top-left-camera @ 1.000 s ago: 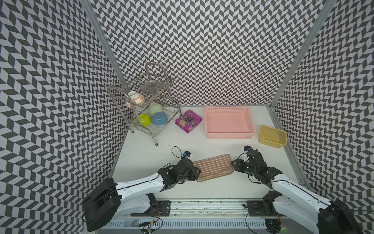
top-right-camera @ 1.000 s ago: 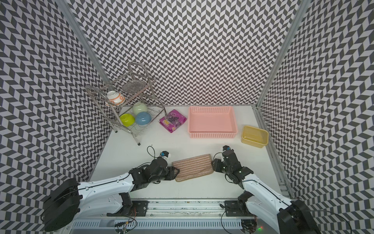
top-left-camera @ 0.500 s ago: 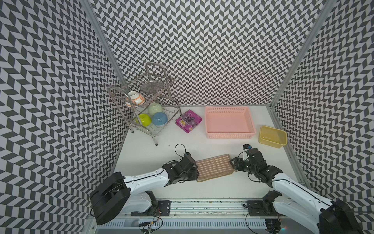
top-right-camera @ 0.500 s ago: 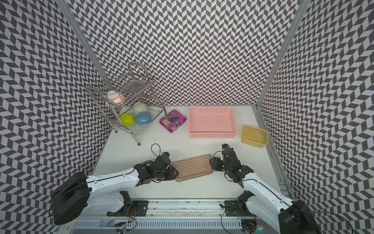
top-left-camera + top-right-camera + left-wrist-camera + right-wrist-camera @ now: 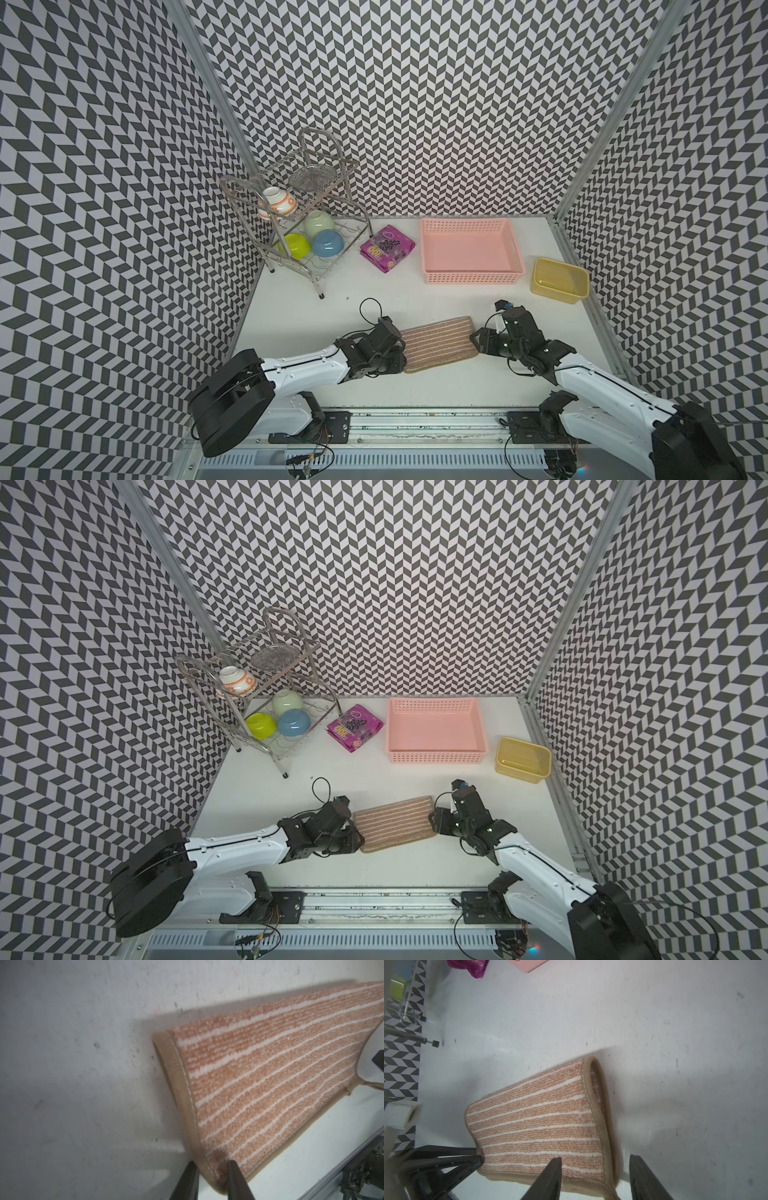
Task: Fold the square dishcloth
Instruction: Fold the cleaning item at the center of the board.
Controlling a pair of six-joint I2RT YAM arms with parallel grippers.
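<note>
The square dishcloth (image 5: 438,343) (image 5: 395,823) lies folded in half as a tan striped rectangle at the front middle of the white table. My left gripper (image 5: 401,358) (image 5: 357,839) is at its left end. In the left wrist view the left gripper (image 5: 211,1164) is closing on the dishcloth (image 5: 270,1084) at the brown edging of the near corner. My right gripper (image 5: 476,343) (image 5: 434,818) is at the right end. In the right wrist view the right gripper (image 5: 595,1157) is open and straddles the corner of the dishcloth (image 5: 539,1126), one finger over the fabric and one over bare table.
Behind the cloth stand a pink basket (image 5: 473,277), a yellow tub (image 5: 559,278) at the right, a purple packet (image 5: 386,248) and a wire dish rack (image 5: 316,199) holding bowls at the back left. A metal rail (image 5: 415,419) runs along the front edge.
The left gripper has crept right to the cloth's left corner and its jaws have narrowed onto the edging. The right gripper has barely moved. The cloth lies as before.
</note>
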